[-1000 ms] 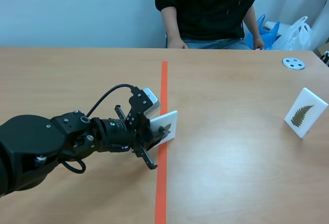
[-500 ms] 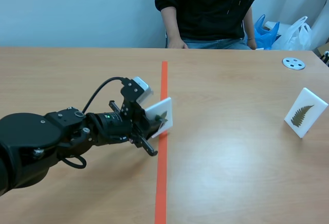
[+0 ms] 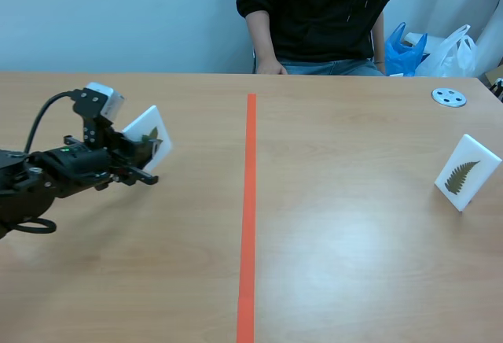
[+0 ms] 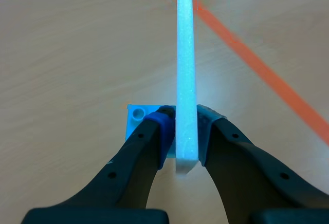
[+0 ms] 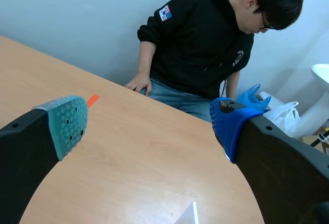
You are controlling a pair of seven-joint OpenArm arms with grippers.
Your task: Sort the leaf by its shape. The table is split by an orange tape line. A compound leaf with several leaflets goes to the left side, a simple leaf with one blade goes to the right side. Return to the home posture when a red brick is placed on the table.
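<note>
**Leaf Card Carried Well Into the Left Half**

In the scene view, the left gripper [image 3: 141,158] had drawn back from the orange tape line [image 3: 250,201] over the last second, taking the leaf card [image 3: 148,134] with it. The card now sat well left of the line, so only the set-down appeared to remain. (Its leaf was too small to judge by shape.) A second card [image 3: 467,172] bearing a fern-like frond stood far right, with a white disc [image 3: 449,97] beyond it and a person [image 3: 318,12] seated across the table [image 3: 354,241]. Nothing blocked the left half.

In the left wrist view, the fingers were clamped on the edge-on card's lower end, above a blue base [image 4: 138,115].

In the right wrist view, the right gripper [image 5: 149,121] hung spread wide, holding nothing.
</note>
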